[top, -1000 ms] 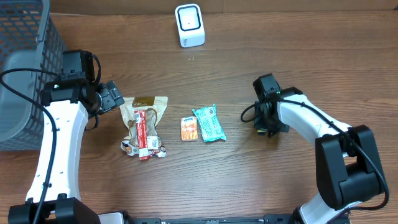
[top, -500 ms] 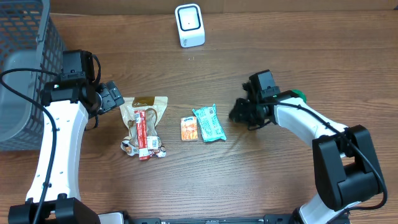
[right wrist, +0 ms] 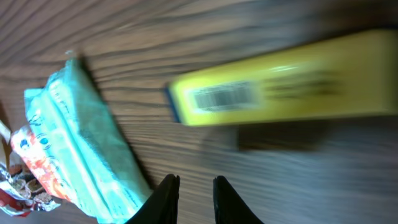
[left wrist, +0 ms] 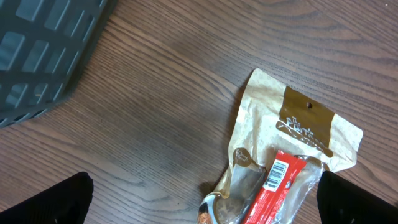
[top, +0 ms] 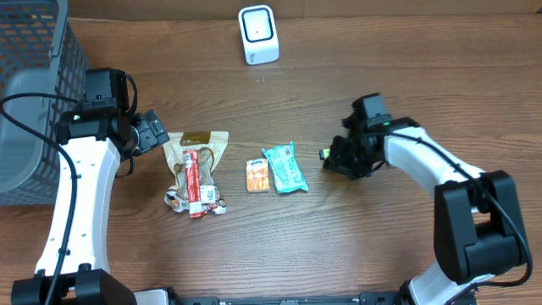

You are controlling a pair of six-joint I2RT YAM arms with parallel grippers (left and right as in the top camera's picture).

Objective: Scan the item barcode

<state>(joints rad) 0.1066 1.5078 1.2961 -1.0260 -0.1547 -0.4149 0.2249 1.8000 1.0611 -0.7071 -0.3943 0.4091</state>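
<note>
Right claw [right wrist: 191, 184] slightly parted; one yellow box [right wrist: 280, 78], one teal packet [right wrist: 81, 143]

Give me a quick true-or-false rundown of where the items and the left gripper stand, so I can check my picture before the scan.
1. The left gripper is wide open and holds nothing. True.
2. The brown pouch sits inside the grey basket. False: it lies on the table, to the right of the basket.
3. The yellow item shows its barcode to the right wrist camera. True.
4. The teal packet leans against the scanner. False: the scanner stands apart at the far edge, and the teal packet lies flat beside the orange packet.
</note>
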